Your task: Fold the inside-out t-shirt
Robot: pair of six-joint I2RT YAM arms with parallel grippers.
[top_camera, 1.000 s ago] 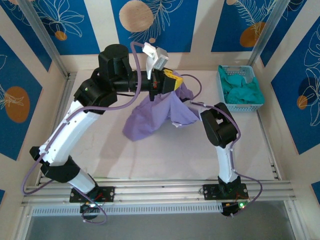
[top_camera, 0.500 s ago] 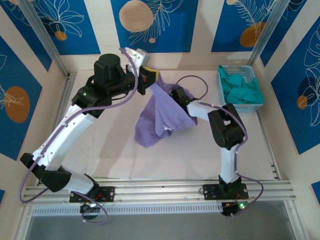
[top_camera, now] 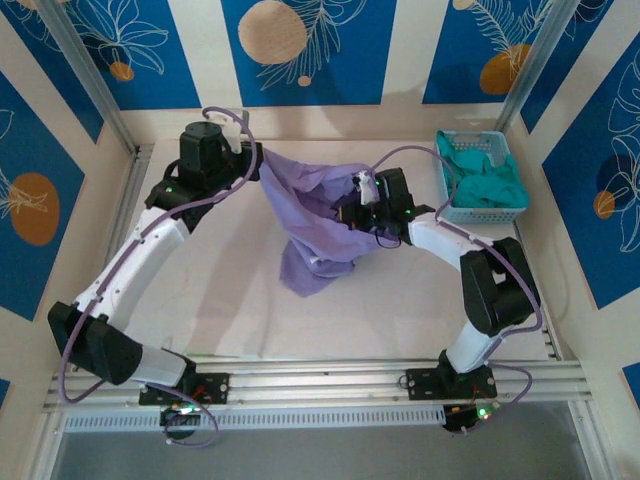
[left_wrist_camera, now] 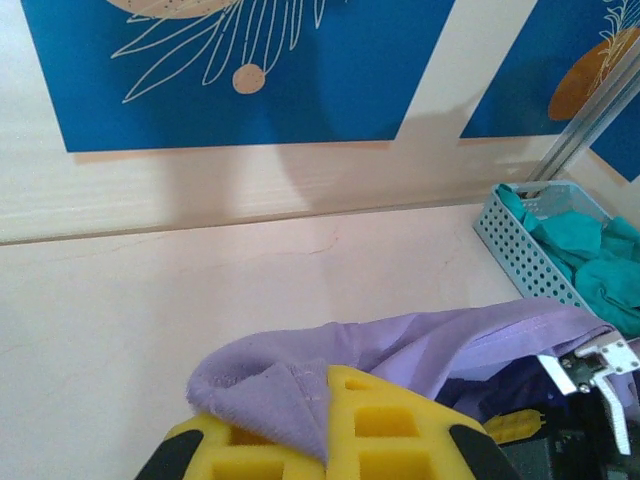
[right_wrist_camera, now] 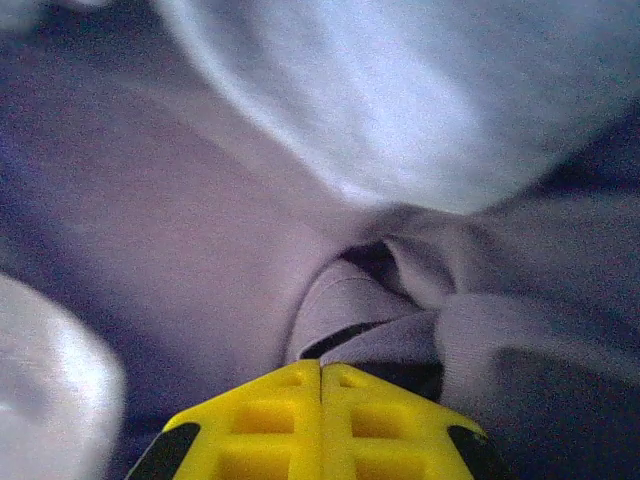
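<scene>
Top view: t-shirt [top_camera: 322,222] hangs stretched over mid-table [top_camera: 215,300], between left gripper [top_camera: 257,162] just left of centre and right gripper [top_camera: 352,212], probably to spread it
Left wrist: jaws clamped on hem fold
Right wrist: jaws closed, pinching bunched cloth

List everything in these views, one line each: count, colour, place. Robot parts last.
t-shirt: one, lavender, lifted above mid-table, strung between both grippers.
basket: one, light blue, far right corner of the table.
garments: count unclear, teal, piled in the basket.
table: one, pale pinkish white, beneath everything.
wall panels: several, blue with white leaves and orange discs, around the table.
left gripper: one, yellow fingers, shut on the t-shirt's far left end.
right gripper: one, yellow fingers, shut on the t-shirt's right side.
</scene>
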